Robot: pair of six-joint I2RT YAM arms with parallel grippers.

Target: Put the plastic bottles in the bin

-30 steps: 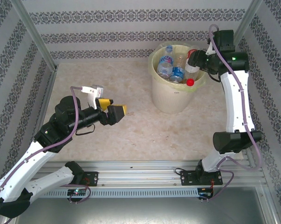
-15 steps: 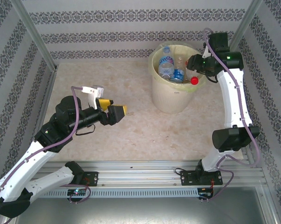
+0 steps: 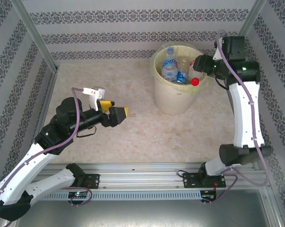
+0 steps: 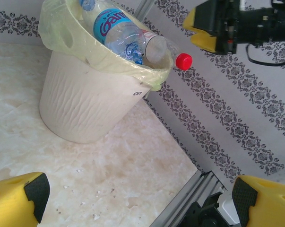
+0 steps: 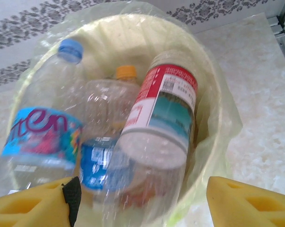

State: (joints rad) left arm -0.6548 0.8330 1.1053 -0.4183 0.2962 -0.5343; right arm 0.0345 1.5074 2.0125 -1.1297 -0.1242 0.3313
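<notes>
Table point(image 3: 133, 137): flat top, cream marbled finish with pale brown veining and faint staining. One item stands directly on it: the bin point(image 3: 173, 101), upright, base flat on the surface, just right of centre near the back wall. Small dark specks point(image 4: 109, 191) lie scattered on the surface near the bin.

Bin point(image 3: 177, 97): stood just right of centre on the table point(image 3: 109, 80), holding bottles point(image 3: 169, 66)
Right gripper point(image 3: 199, 64): hung at the rim
Left gripper point(image 3: 117, 114): hovered above table, well apart
</notes>
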